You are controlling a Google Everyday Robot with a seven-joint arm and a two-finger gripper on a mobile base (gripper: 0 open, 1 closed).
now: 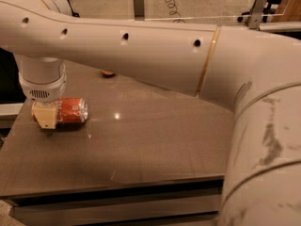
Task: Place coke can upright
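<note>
The coke can (71, 110) is red with a silver end. It lies on its side on the brown table (155, 140) at the left, silver end pointing right. My gripper (45, 117) hangs from the white wrist at the can's left end and covers that end. It is closing on the can. The big white arm crosses the whole upper part of the view.
A small orange round thing (108, 73) shows at the table's back, mostly hidden under the arm. The table's front edge (117, 185) runs below, its left edge near the gripper. Chairs and a glass panel stand behind the table.
</note>
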